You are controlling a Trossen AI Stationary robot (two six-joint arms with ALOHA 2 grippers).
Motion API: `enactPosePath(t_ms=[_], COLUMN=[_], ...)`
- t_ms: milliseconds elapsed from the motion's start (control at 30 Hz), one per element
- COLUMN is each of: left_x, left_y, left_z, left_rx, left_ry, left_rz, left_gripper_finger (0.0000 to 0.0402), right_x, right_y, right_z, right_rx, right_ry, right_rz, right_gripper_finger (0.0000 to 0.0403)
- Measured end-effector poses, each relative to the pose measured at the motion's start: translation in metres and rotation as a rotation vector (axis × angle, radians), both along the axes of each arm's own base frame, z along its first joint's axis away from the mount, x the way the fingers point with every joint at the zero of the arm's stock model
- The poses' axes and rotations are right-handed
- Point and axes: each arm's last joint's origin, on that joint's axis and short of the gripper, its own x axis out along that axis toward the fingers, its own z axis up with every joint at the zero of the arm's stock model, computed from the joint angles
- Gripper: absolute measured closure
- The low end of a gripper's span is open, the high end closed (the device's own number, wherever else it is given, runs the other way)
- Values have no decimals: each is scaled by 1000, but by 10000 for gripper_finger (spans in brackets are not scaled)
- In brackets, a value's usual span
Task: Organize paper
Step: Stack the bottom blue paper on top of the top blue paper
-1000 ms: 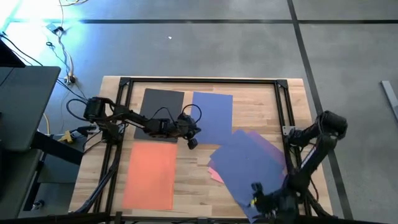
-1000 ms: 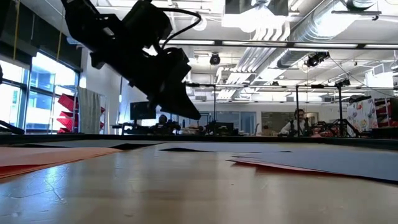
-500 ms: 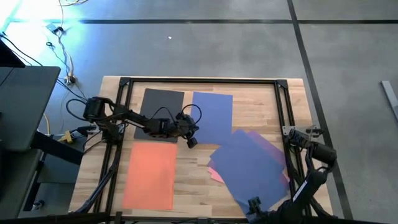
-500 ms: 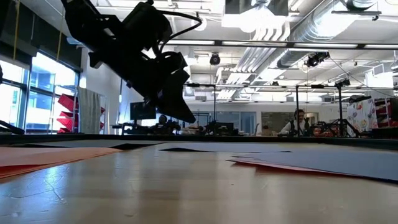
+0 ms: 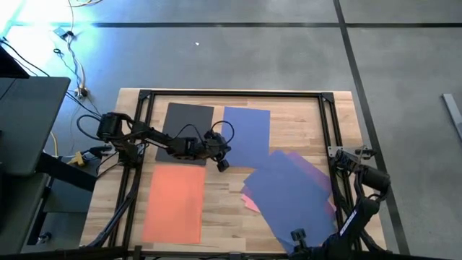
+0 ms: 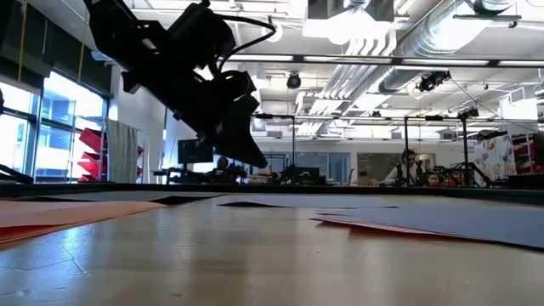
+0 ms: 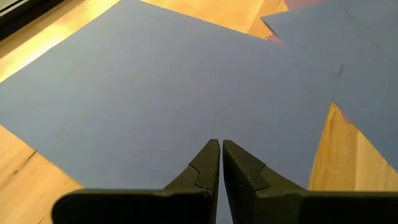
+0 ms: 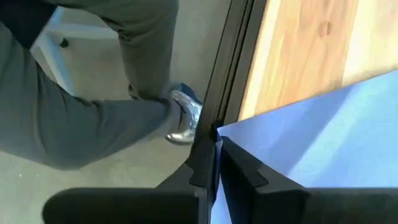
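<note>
**Both grippers pinched together over the spread sheets**

Jaws on both arms stand closed, and we start with the left gripper (image 5: 223,165): in the left wrist view its two dark fingers (image 7: 208,168) meet tip to tip with nothing between them, above the blue sheet (image 5: 247,135). From above, we see the left arm stretched out from the table's left side across the dark grey sheet (image 5: 185,123), its gripper at the blue sheet's near left corner. In the low view this gripper (image 6: 246,153) hangs tilted, clear of the tabletop.

Our right gripper (image 5: 298,237) sits at the near edge of the wooden table (image 5: 224,209), with the arm folded back along the right side. In the right wrist view its fingers (image 8: 202,168) are together right at the corner of a blue-purple sheet (image 8: 311,149) that overhangs the table's dark frame; we cannot tell whether the corner is pinched between them.

The overhead camera alone gives us the whole layout: the orange sheet (image 5: 174,203) lies flat at near left, and the purple sheet (image 5: 290,195) lies skewed at near right, with the pink sheet (image 5: 250,204) peeking out beneath it. Only the right wrist view shows a person's legs and a shoe (image 8: 183,115) on the floor just beside the table.
</note>
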Motion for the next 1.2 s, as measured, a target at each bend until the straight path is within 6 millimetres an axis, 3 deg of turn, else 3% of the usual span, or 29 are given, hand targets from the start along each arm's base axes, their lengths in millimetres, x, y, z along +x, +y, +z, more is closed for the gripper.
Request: enactPosePath(t_ms=[200,400,567,700,900,1200], left_x=[1,-1,-16,-32,-50,-56], left_y=[-7,-35,-59,-74,-91,-100], left_z=[9,51,88,113,134,136], left_rx=[68,277,423,476,519,595], left_ry=[-2,-35,-94,-159,-214,-188], left_rz=[-51,-122,-92,-77,-83,-83], left_gripper_finger=[402,402,402,402,402,402], right_x=[11,24,53,89,144,180], right_y=[-7,-36,-55,-86,-153,-219], right_z=[49,109,144,149,154,186], right_rx=[-185,-405,-444,-646,-864,-1119], right_ry=[22,-100,-339,-425,-366,-393], right_rz=[-87,-361,-358,-320,-371,-441], right_gripper_finger=[402,403,403,403,403,403])
